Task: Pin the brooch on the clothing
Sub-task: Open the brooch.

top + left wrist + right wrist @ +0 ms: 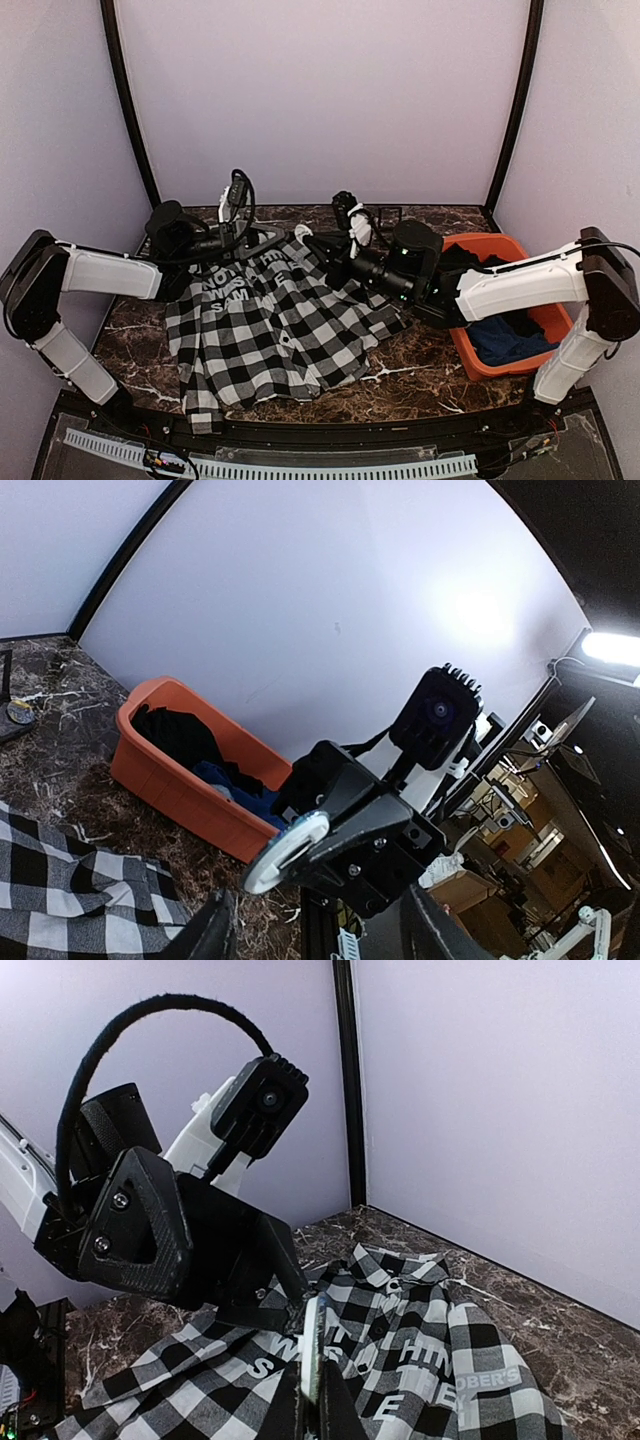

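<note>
Checked flannel shirt [280, 335] spread on marble table [420, 385], white lettering up. Orange bin [478, 365] to its right, dark blue garment [505, 340] inside. At shirt's far edge: right gripper [312, 1400] clamped on round white brooch [290, 852]; left gripper [318, 930] facing it, jaws parted.

open desk [415, 378] lies between the checked shirt [270, 330] and the orange bin [466, 357]; over the shirt's far edge the left arm [110, 272] and right arm [515, 285] meet, blocking passage there.
</note>
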